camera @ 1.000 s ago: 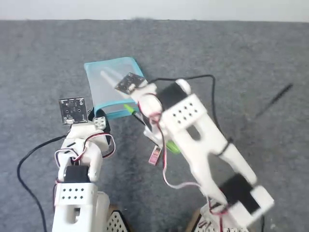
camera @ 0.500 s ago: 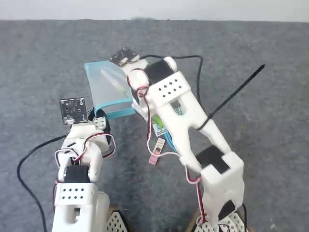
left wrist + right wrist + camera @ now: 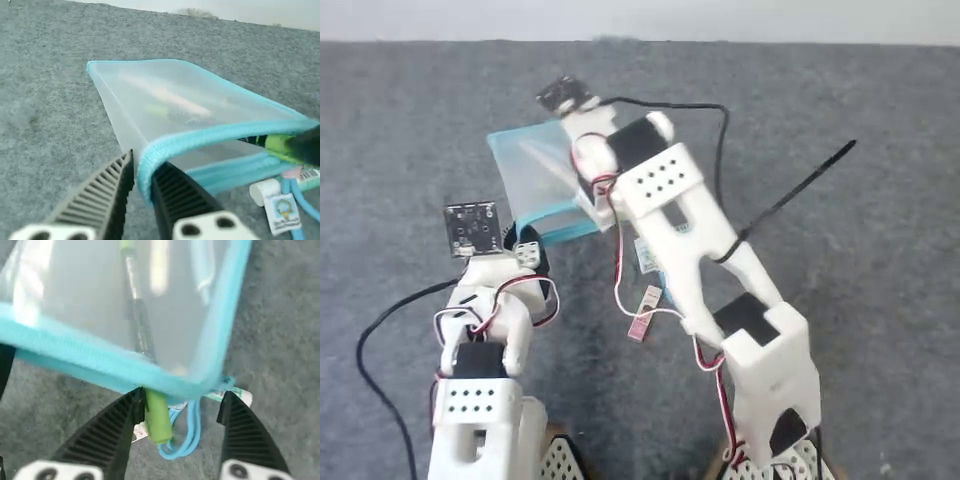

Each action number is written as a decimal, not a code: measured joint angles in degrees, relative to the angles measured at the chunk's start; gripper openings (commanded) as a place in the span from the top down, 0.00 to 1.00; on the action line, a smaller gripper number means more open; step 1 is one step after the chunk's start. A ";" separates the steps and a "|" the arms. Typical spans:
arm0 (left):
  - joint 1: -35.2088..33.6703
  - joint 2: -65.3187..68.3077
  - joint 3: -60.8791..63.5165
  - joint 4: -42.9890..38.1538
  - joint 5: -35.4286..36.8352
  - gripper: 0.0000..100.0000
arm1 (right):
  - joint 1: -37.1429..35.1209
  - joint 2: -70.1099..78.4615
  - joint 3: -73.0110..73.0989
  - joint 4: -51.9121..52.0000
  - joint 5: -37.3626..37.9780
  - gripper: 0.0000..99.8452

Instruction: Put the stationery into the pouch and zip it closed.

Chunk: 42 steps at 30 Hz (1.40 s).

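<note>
While the left gripper [image 3: 143, 162] is clamped on the turquoise fabric lip of the translucent, turquoise-edged plastic pouch [image 3: 170, 107], one ribbed black finger on each side of the band, the pouch lies on the grey carpeted table [image 3: 860, 90] between the two arms' reach, its mouth held open. A slim pen with a dark barrel and a lime-green end, the green pen [image 3: 156, 415], sits mostly inside the pouch, and only the green end pokes out past the lip. A pale, stick-shaped item [image 3: 167, 97] rests deeper inside.

The right gripper [image 3: 182, 396] hovers at that mouth with its fingers spread wide apart, the pen's green end right against the inner face of one of them and nothing pinched between the two. Below the lip a thin blue cord loop [image 3: 186, 437] trails onto the carpet beside a small white cylinder [image 3: 262, 190]. A little pink clip [image 3: 642, 318] lies between the arms, and a thin black strip [image 3: 800, 190] sticks out from the right arm [image 3: 670, 215].
</note>
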 measured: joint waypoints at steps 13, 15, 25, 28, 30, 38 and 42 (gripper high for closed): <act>0.00 0.00 0.00 0.00 -0.09 0.99 | 6.51 -20.04 4.75 4.13 3.52 0.75; 0.00 0.00 0.00 0.00 -0.09 0.99 | 9.23 -24.09 10.81 3.78 4.31 0.75; 0.00 0.00 0.00 0.00 -0.09 0.99 | 12.22 -32.97 60.22 -27.16 0.97 0.75; 0.00 0.00 0.00 0.00 -0.09 0.99 | 11.96 -31.56 63.03 -36.22 -8.00 0.75; 0.00 0.00 0.00 0.00 -0.09 0.99 | 11.96 -28.84 63.03 -40.70 -15.30 0.75; 0.00 0.00 0.00 0.00 -0.09 0.99 | 12.13 -13.71 56.62 -45.36 -33.32 0.75; 0.00 0.00 0.00 0.00 -0.09 0.99 | 12.84 -6.42 51.60 -45.36 -37.63 0.75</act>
